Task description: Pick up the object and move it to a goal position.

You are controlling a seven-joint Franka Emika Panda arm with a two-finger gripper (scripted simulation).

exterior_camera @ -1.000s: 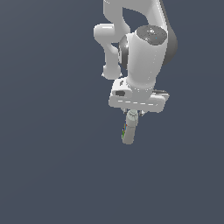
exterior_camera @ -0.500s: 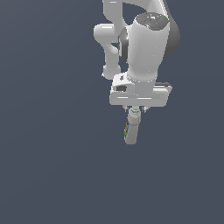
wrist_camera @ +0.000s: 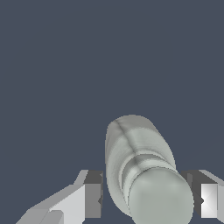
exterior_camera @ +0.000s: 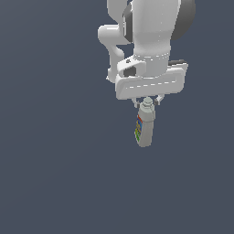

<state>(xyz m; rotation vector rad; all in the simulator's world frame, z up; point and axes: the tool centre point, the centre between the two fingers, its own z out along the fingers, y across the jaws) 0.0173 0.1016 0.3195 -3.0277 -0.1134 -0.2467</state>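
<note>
Under the arm, gripper (exterior_camera: 147,102) around bottle (exterior_camera: 145,129) cap, bottle hanging upright

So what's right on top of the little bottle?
The robot's gripper is above the bottle, one finger on each side of its round cap. The wrist view shows small gaps beside the cap. The white hand covers where the fingers begin in the exterior view.

Even, soft light in both views, flat dark blue-grey background, no cast shadows. No glare, no edge distortion. Render slightly soft; bottle cap (wrist_camera: 160,196) near wrist camera blurred.
</note>
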